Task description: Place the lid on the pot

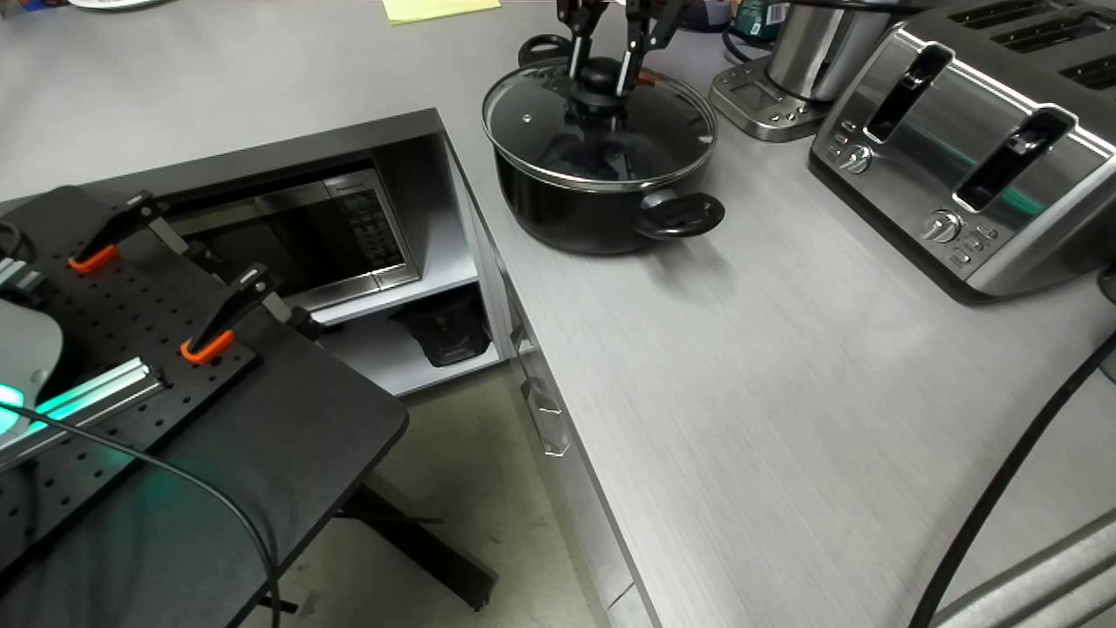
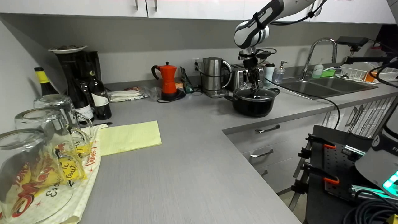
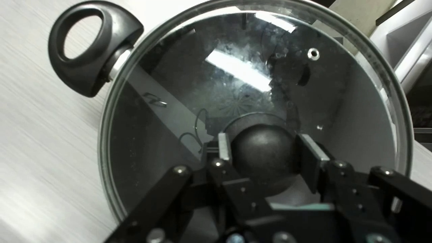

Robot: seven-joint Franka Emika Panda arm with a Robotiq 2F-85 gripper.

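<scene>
The transparent glass lid (image 1: pixel 602 161) sits at the top of the black pot (image 1: pixel 575 222); both also show in an exterior view, the lid (image 2: pixel 240 94) over the pot (image 2: pixel 253 108). In the wrist view the lid (image 3: pixel 162 111) fills most of the picture, with one black pot handle (image 3: pixel 119 30) at upper left. Along its upper right, background shows through the glass, so the lid reaches past the pot's rim there. I cannot tell if it is fully seated. My gripper (image 3: pixel 266 146) points down and is shut on the lid's black knob (image 3: pixel 263 148), a pad on each side.
A steel toaster (image 1: pixel 959 148) and a steel kettle (image 2: pixel 212 74) stand behind the pot. The counter's front edge and drawers (image 2: pixel 267 133) lie close in front. A red moka pot (image 2: pixel 168 79), yellow paper (image 2: pixel 130 137) and glass mugs (image 2: pixel 43 130) are farther along the counter.
</scene>
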